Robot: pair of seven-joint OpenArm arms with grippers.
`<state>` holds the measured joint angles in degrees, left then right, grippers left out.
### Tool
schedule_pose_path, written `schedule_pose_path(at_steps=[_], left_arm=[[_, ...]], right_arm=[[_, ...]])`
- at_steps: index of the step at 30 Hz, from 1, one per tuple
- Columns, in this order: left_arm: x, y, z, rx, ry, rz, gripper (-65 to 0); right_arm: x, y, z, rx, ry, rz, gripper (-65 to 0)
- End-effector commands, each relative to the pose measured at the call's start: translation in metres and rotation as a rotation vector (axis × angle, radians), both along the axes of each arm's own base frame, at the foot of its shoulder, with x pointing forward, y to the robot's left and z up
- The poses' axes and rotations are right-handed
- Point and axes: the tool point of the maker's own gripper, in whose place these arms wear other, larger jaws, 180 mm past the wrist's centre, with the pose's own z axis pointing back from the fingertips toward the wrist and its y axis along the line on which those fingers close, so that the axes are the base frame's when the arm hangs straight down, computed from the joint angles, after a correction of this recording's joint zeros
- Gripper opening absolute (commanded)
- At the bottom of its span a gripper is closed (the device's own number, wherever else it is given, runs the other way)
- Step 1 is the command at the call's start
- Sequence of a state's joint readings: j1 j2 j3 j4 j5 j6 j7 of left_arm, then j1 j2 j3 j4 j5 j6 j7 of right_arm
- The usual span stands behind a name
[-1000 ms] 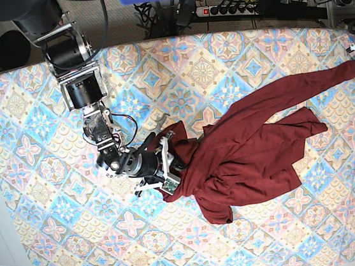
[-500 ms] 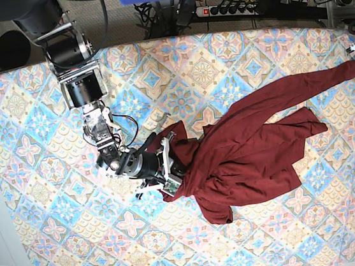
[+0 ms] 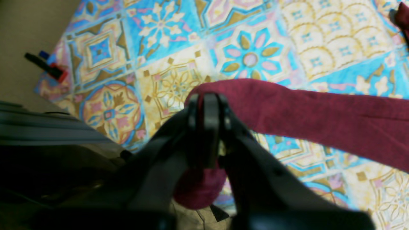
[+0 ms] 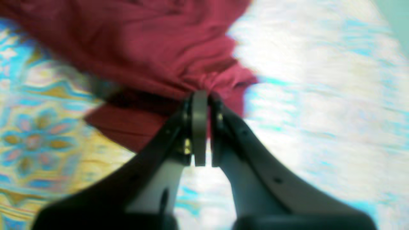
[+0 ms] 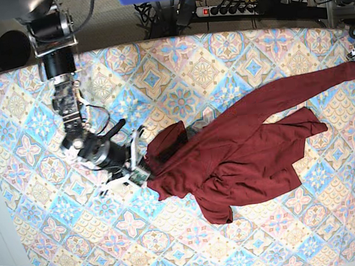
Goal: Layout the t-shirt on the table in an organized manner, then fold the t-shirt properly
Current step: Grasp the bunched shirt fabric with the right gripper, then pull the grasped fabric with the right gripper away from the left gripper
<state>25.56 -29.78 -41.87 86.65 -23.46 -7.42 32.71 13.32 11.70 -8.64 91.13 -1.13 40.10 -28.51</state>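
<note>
Two tools are clamped on the t-shirt (image 5: pixel 243 148), bunched across the surface (image 5: pixel 178 81): right tool (image 4: pixel 201 95) pinches gathered cloth, left tool (image 3: pixel 206 102) nips a stretched strip. Only the base view shows the whole garment spanning between them.

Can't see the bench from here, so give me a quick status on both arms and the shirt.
Left gripper shut on t-shirt. Right gripper shut on its other edge. Shirt bunched, not flat on table. Nothing in the way.
</note>
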Motion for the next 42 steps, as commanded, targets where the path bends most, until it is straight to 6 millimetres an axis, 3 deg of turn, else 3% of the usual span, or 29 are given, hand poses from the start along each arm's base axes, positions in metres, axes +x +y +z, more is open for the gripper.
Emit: schedule_pose_path(at_steps=[1,13,19,24,27,31,37,42], left_arm=[[0.01,0.005,0.015,0.041,-0.028,-0.023,-65.0],[0.017,-0.004,0.009,0.027,-0.022,-0.05,-65.0],[0.019,-0.015,0.001,0.012,-0.001,-0.078,-65.0],[0.023,-0.031,-0.012,-0.005,0.031,-0.126,-65.0],[0.025,-0.031,-0.011,-0.004,0.026,-0.126,-65.0],[0.026,-0.031,-0.01,-0.001,0.025,-0.13,-65.0],[0.026,-0.031,-0.01,0.0,0.025,-0.131,-65.0],[0.024,-0.031,-0.011,-0.001,0.029,-0.129,-65.0]], right_arm=[[0.003,-0.006,0.021,0.026,-0.06,0.001,-65.0],[-0.05,-0.121,0.03,-0.046,-0.081,-0.201,-65.0],[-0.096,-0.152,0.004,-0.088,0.007,-0.278,-65.0],[-0.099,-0.146,0.001,-0.082,0.018,-0.264,-65.0],[-0.105,-0.115,-0.015,-0.067,0.064,-0.178,-61.6],[-0.072,-0.079,-0.003,-0.145,-0.019,-0.061,-52.0],[-0.062,-0.032,-0.042,-0.348,-0.011,0.144,-45.3],[-0.064,-0.03,-0.073,-0.41,0.042,0.197,-44.9]])
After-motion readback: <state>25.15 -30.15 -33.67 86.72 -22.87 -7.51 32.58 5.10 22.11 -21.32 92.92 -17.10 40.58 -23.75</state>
